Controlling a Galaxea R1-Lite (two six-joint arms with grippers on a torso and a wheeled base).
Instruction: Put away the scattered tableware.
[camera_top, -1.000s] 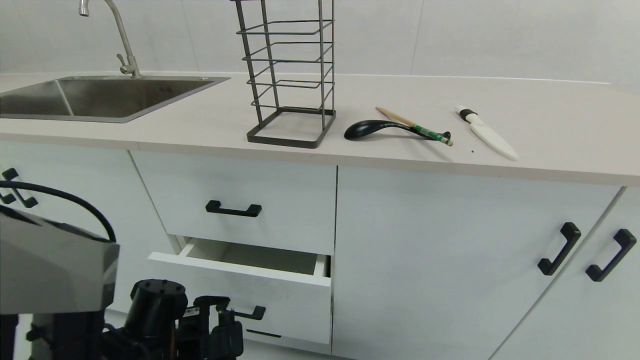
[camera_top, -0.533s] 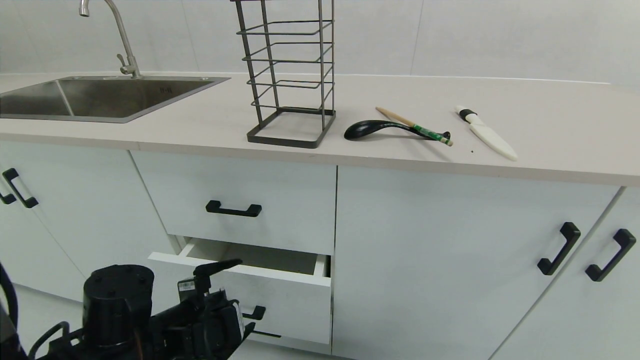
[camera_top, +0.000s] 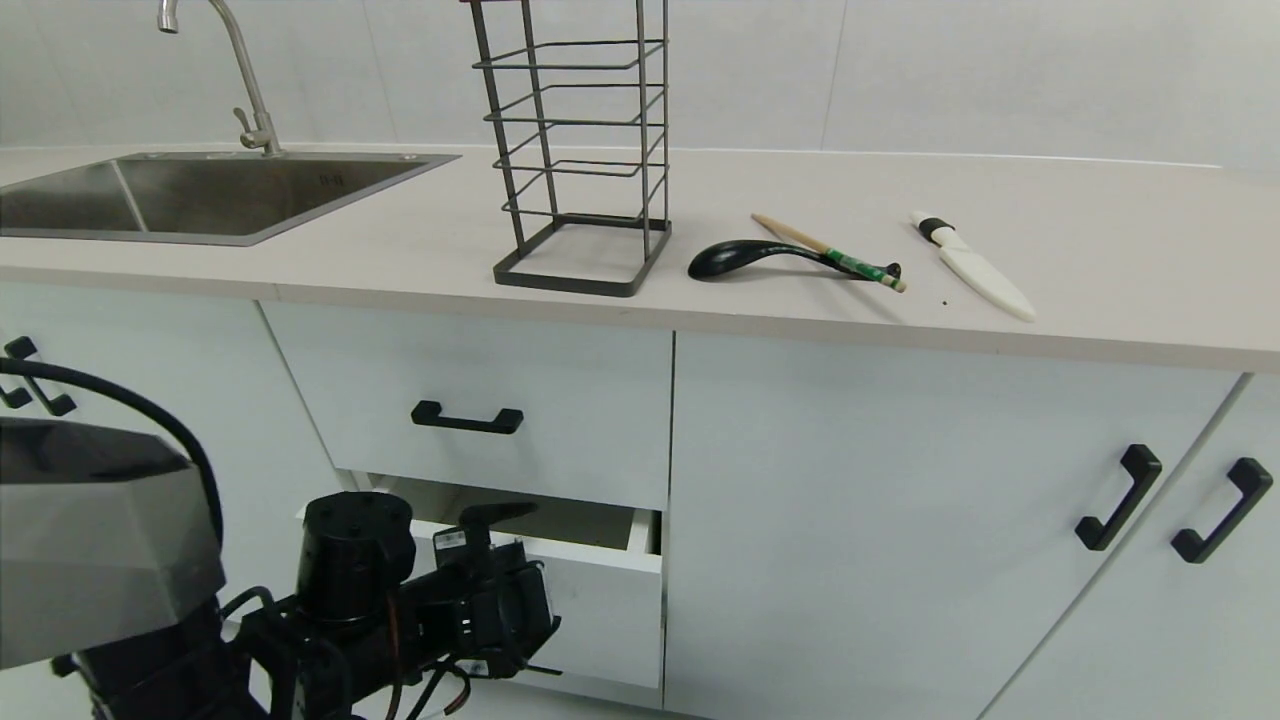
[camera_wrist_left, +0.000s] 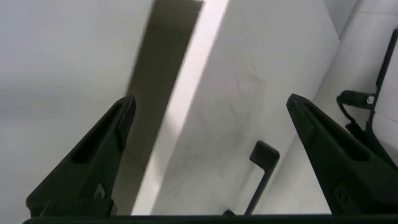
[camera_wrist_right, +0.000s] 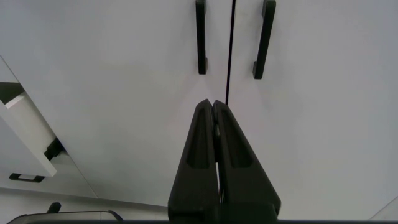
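Left end effector (camera_wrist_left: 211, 106), fingers wide apart, hangs in front of the partly open lower drawer (camera_top: 610, 600), close to its handle (camera_wrist_left: 261, 167). The likely step is to close squarely on that handle and pull straight out, without twisting. Farther right on the surface (camera_top: 1100, 250) lie 1 black spoon (camera_top: 740, 258), chopsticks (camera_top: 830, 255) across its handle, and 1 white knife (camera_top: 975, 265). Right end effector (camera_wrist_right: 214, 109), fingers pressed together, faces the cabinet doors (camera_wrist_right: 143, 62).

No words or numbers can be read. At ten o'clock, a tiny dark mark (camera_top: 330, 180) sits on the sink (camera_top: 200, 190) wall. At seven o'clock, the left gripper (camera_wrist_left: 210, 106) has a small white sticker (camera_top: 451, 537). Both are too small to read.
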